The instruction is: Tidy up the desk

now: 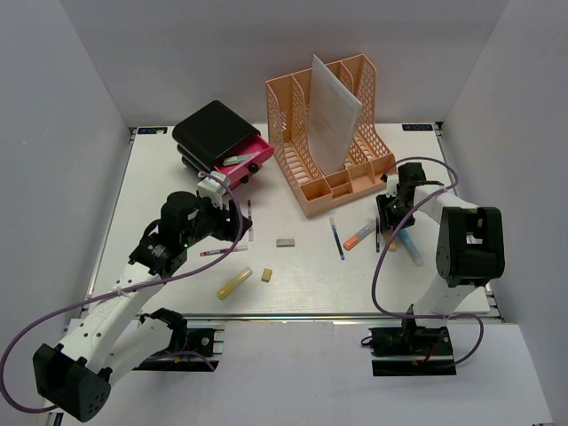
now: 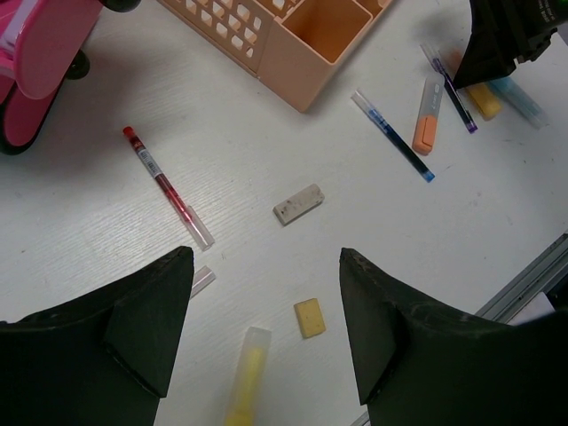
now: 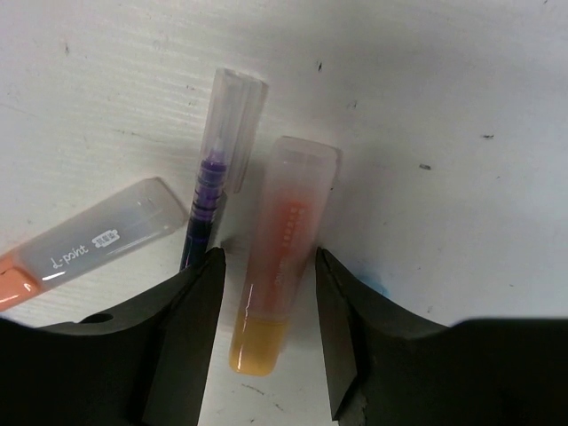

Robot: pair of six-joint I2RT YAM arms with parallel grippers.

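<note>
The white desk point(image 1: 311, 288) holds scattered stationery. My right gripper point(image 1: 389, 222) is down at the desk, open, its jaws point(image 3: 268, 266) straddling an orange-yellow highlighter point(image 3: 282, 248) with a clear cap, a gap showing on both sides. A purple pen point(image 3: 211, 169) and an orange highlighter point(image 3: 89, 244) lie just to its left. My left gripper point(image 1: 232, 211) hangs open and empty above the desk point(image 2: 266, 266). Below it are a yellow eraser point(image 2: 310, 318), a yellow highlighter point(image 2: 246, 373), a grey eraser point(image 2: 298, 203) and a red pen point(image 2: 166, 185).
A peach file organizer point(image 1: 302, 182) holding a white sheet point(image 1: 333, 111) stands at the back centre. A black box with an open pink drawer point(image 1: 241, 160) is at the back left. A blue pen point(image 1: 336, 238) and a light blue highlighter point(image 1: 411, 249) lie near the right gripper.
</note>
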